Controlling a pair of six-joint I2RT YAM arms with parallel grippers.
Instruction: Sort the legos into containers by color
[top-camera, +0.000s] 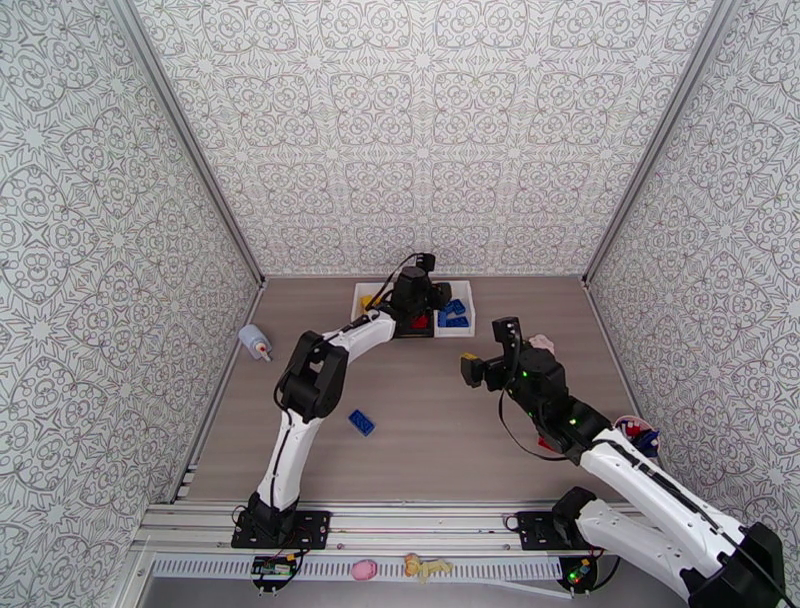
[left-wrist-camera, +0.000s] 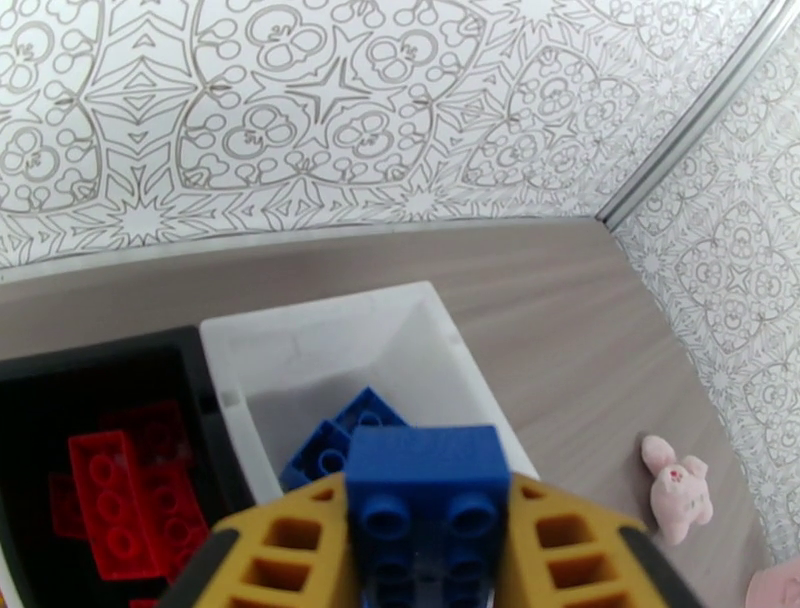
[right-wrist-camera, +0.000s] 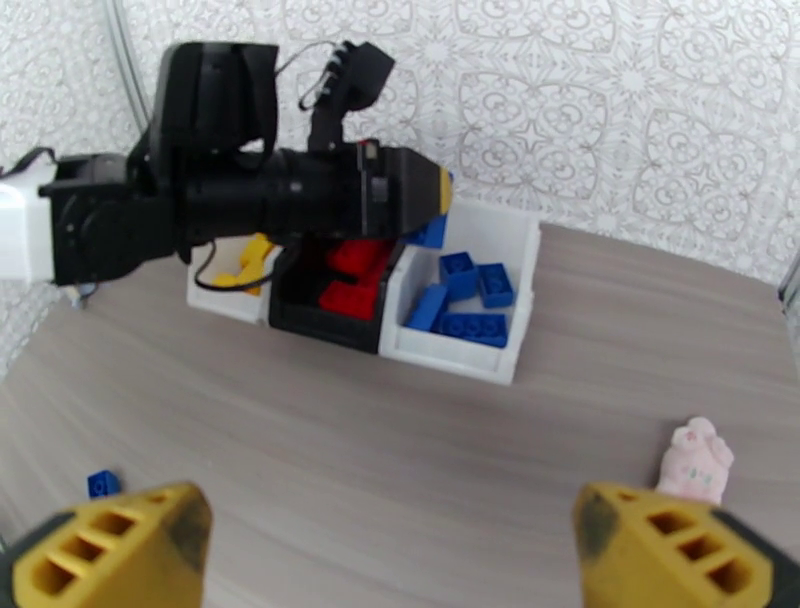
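My left gripper (top-camera: 437, 298) reaches to the back of the table and is shut on a blue lego (left-wrist-camera: 428, 480), held between its yellow fingers (left-wrist-camera: 290, 545) above the right white container (left-wrist-camera: 330, 325). Blue legos (right-wrist-camera: 465, 295) lie in that container (right-wrist-camera: 455, 352). The black container (top-camera: 418, 327) holds red legos (left-wrist-camera: 115, 495). Yellow legos (right-wrist-camera: 245, 265) show in the left white container (top-camera: 366, 298). One loose blue lego (top-camera: 361, 422) lies mid-table. My right gripper (top-camera: 489, 350) hovers open in front of the containers with nothing between its fingers (right-wrist-camera: 120, 545).
A pink lumpy toy (top-camera: 541, 343) lies on the table just beyond the right gripper. A pale bottle with a red tip (top-camera: 255, 343) rests by the left wall. A few small red and blue pieces (top-camera: 637, 435) sit by the right wall, beside the right arm.
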